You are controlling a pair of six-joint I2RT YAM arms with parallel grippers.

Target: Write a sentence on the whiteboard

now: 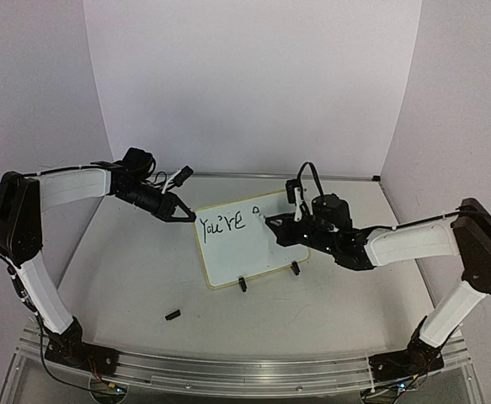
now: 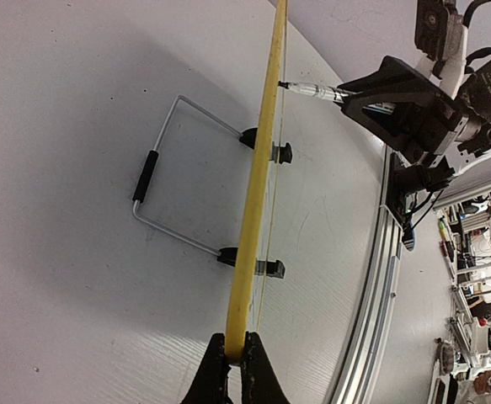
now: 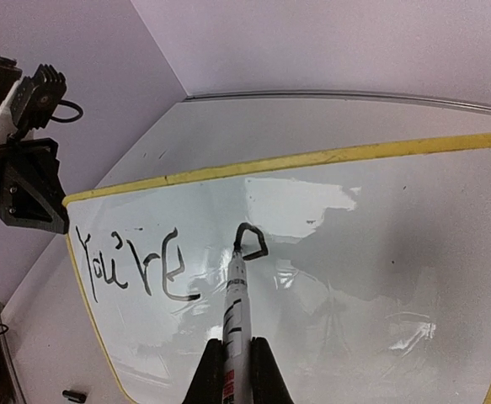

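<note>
The whiteboard (image 1: 245, 244) stands tilted on two black clip feet at the table's middle. Black marker writing (image 1: 222, 224) on it reads "You're" and the top loop of another letter (image 3: 253, 240). My left gripper (image 1: 186, 214) is shut on the board's yellow rim (image 2: 258, 194) at its upper left corner. My right gripper (image 1: 280, 222) is shut on a white marker (image 3: 237, 311), and the marker tip touches the board at the loop. The board also shows in the right wrist view (image 3: 380, 278).
A small black marker cap (image 1: 172, 315) lies on the table in front of the board. A wire stand (image 2: 157, 181) props the board from behind. An aluminium rail (image 1: 228, 370) runs along the near table edge. Purple walls close in the back and sides.
</note>
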